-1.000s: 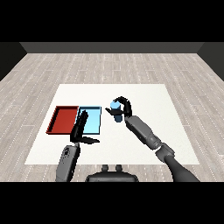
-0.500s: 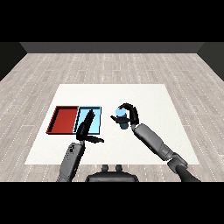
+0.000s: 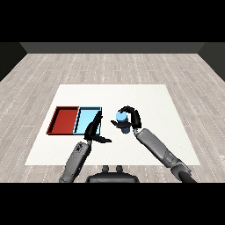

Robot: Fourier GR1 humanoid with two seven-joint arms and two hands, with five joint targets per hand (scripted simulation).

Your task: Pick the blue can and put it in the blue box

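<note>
Blue can [image 3: 122, 119] held by right hand [image 3: 131, 119], just right of the light blue tray [image 3: 88, 118]

Right-hand fingers curl round the can, which sits outside the tray, above the white worktop [image 3: 154, 101]. Left hand [image 3: 94, 131] hangs over the light blue tray's near right corner, fingers straight and holding nothing. Red tray [image 3: 65, 120] adjoins the blue tray's left side

white bench [image 3: 145, 94], red tray [image 3: 64, 120] next to a light blue tray [image 3: 88, 117], blue can [image 3: 122, 119], black hands on grey forearms, grey plank floor [image 3: 110, 68]
</note>
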